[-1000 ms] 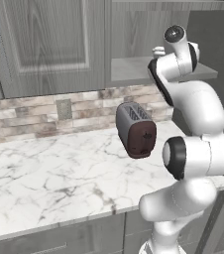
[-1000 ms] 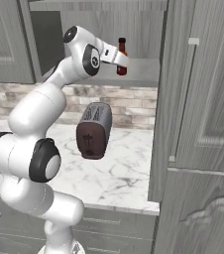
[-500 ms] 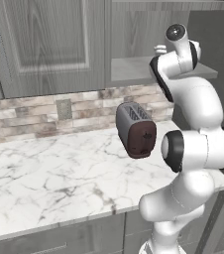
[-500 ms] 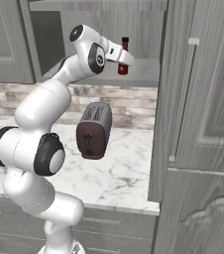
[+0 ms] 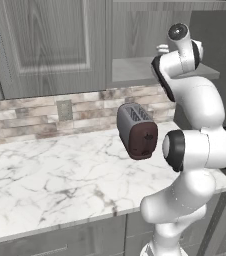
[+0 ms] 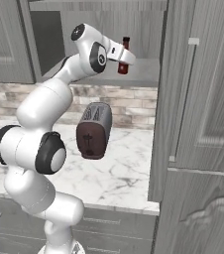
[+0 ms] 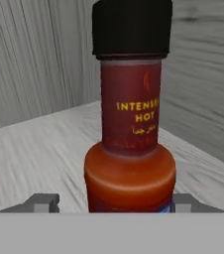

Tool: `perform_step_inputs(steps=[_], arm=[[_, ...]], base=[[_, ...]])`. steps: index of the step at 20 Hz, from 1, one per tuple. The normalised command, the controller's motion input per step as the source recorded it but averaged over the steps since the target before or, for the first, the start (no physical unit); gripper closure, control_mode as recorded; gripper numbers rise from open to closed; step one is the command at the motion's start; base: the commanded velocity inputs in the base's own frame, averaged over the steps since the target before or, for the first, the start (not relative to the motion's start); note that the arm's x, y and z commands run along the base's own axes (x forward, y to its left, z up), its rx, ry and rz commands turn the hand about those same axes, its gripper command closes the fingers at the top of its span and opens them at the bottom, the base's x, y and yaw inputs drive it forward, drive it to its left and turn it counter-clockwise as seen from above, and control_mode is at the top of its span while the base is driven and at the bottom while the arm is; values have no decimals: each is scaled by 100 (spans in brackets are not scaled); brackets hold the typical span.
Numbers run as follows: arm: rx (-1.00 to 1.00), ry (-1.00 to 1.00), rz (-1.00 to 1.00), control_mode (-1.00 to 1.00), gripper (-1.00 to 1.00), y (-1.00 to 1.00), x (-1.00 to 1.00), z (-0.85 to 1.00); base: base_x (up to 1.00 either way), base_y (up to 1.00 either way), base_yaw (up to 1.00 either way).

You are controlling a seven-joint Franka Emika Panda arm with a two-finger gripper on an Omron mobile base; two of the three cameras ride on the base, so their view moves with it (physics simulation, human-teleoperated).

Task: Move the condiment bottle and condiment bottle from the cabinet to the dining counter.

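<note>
**Reaching for the hot sauce in the open cabinet**

On my left, the toaster (image 6: 94, 130) is sitting on the marble counter (image 6: 119, 173) under the cabinet. Moving right, I am stretching my arm up onto the cabinet shelf (image 6: 141, 74), where the condiment bottle (image 7: 130, 149) is standing upright, red with a black cap. My gripper (image 7: 109, 203) is flanking its body, one fingertip (image 7: 44, 202) showing on each side; I cannot tell whether they are touching the bottle.
</note>
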Motion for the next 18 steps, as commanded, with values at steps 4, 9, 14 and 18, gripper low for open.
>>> perform_step_inputs(steps=[4, 9, 14, 18], arm=[[0, -3, 0, -100, 100, -3, 0, 0], [0, -1, 0, -100, 100, -11, 0, 0], [-3, -3, 0, -100, 100, -3, -2, -4], [0, -5, 0, -100, 100, 0, -32, 0]], base=[[0, 0, 0], [0, 0, 0], [0, 0, 0], [0, 0, 0]])
